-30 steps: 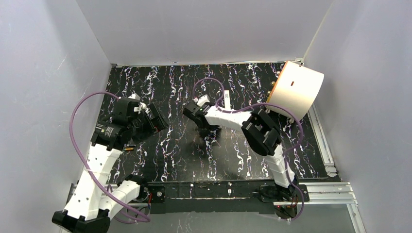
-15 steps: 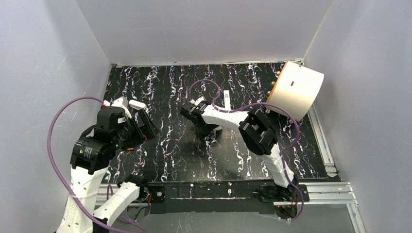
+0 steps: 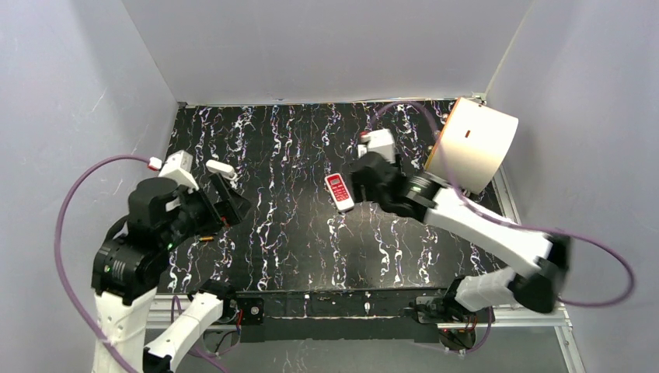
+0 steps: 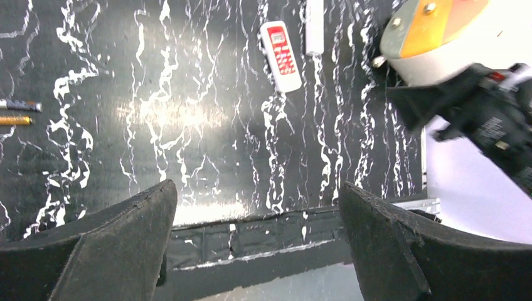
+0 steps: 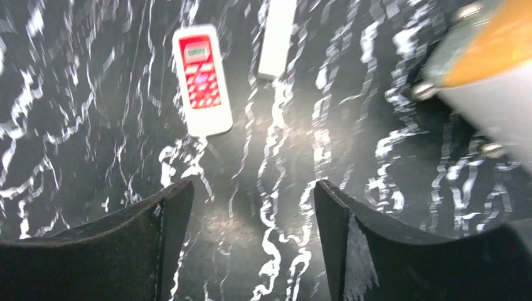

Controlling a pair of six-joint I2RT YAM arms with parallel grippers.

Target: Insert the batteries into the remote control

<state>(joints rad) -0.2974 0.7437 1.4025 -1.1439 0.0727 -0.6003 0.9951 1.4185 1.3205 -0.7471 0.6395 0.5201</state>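
Observation:
The remote control [image 3: 339, 192] is a small white handset with a red button face. It lies face up mid-table and also shows as the remote control [image 5: 202, 78] and the remote control [image 4: 281, 55]. My right gripper [image 5: 251, 191] hovers open just to its right, nothing between the fingers; from above, the right gripper [image 3: 359, 180] sits beside the remote. Two thin batteries [image 4: 17, 112] lie side by side at the table's left, a small orange speck of batteries [image 3: 205, 238] from above. My left gripper [image 4: 257, 191] hangs wide open and empty above the left side, the left gripper [image 3: 233, 203] near them.
A small white oblong piece [image 5: 276, 37] lies just beyond the remote. A large white cylinder with an orange face [image 3: 474, 144] stands at the back right corner. Grey walls close in the black marbled table [image 3: 295, 249] on three sides.
My right gripper has opened and drawn back to the right, uncovering the remote on the table. The left arm has lifted and pulled back to the left.

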